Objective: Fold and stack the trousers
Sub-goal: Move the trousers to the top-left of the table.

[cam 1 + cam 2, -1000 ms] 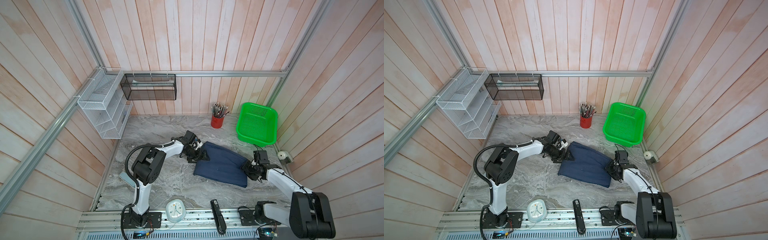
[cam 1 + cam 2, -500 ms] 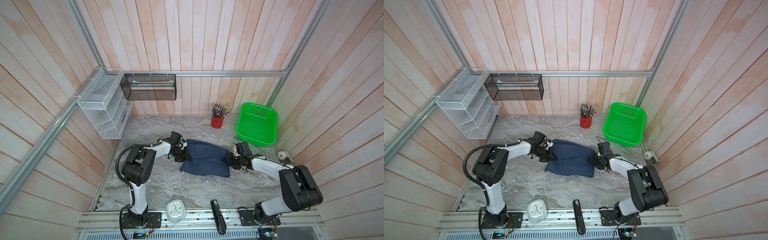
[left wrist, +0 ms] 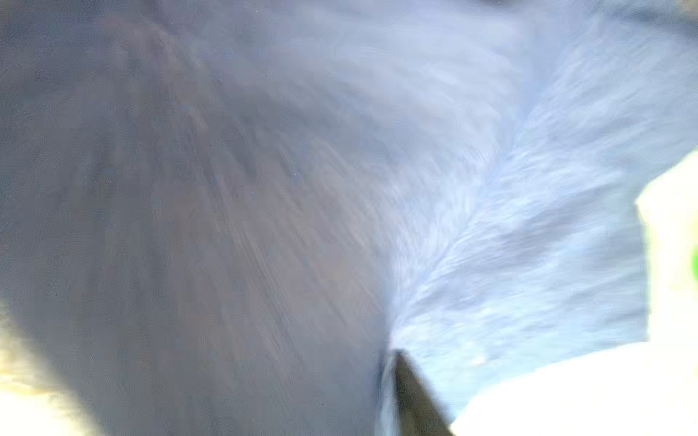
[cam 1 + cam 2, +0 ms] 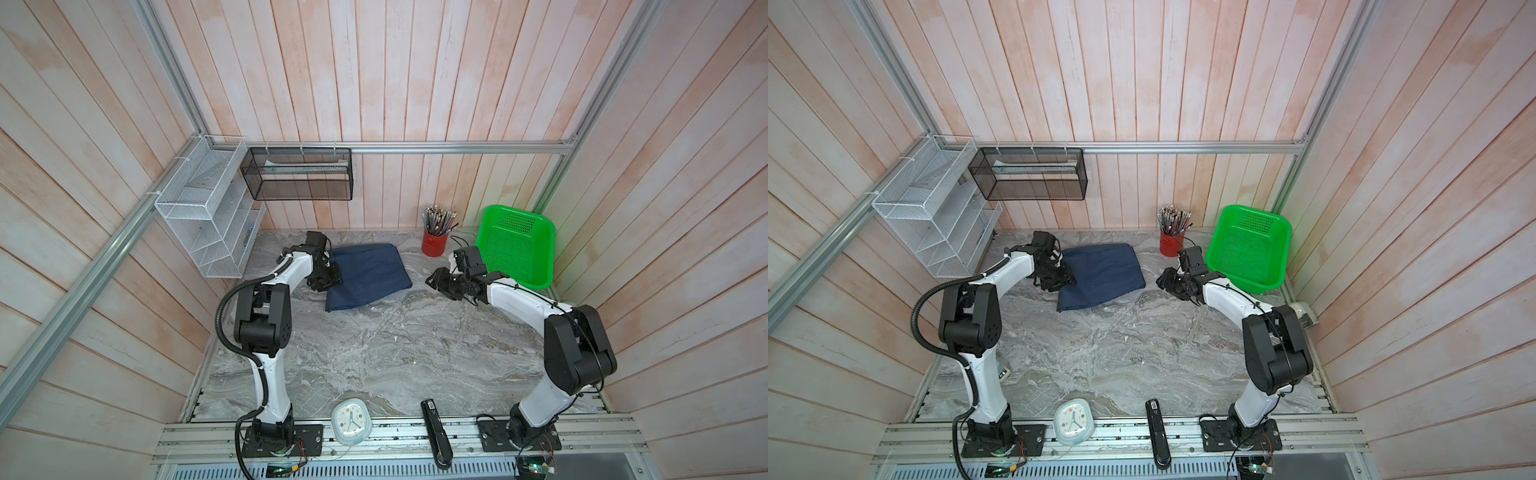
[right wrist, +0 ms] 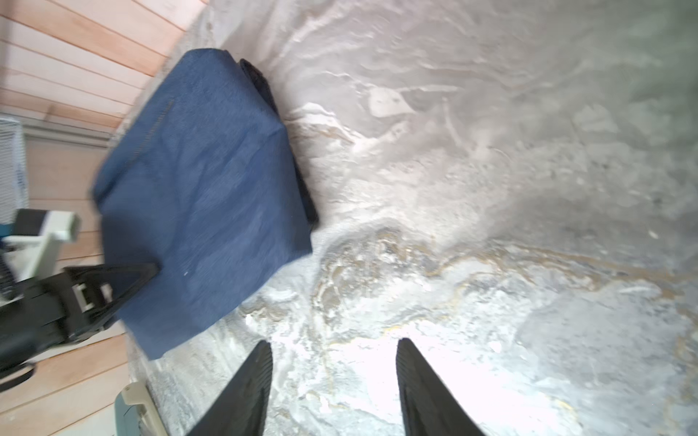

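Note:
The trousers (image 4: 368, 274) (image 4: 1100, 276) lie folded into a dark blue denim block at the back left of the marble table. My left gripper (image 4: 328, 279) (image 4: 1059, 280) sits at their left edge. In the right wrist view one of its fingers (image 5: 130, 275) lies over the cloth's edge. Blurred denim fills the left wrist view beside one finger (image 3: 413, 400), so the jaws' state does not show. My right gripper (image 4: 436, 281) (image 4: 1165, 283) (image 5: 334, 343) is open over bare marble, a short way right of the trousers (image 5: 204, 196), with nothing between its fingers.
A green basket (image 4: 517, 249) leans in the back right corner, with a red cup of pencils (image 4: 434, 243) beside it. A white wire shelf (image 4: 203, 220) and a black mesh basket (image 4: 299, 174) hang on the walls. A clock (image 4: 351, 422) and a stapler (image 4: 434, 432) lie at the front edge.
The trousers have slid from the middle right toward the back left, with both arms following. My right gripper, which was at their right edge, now stands apart from them.

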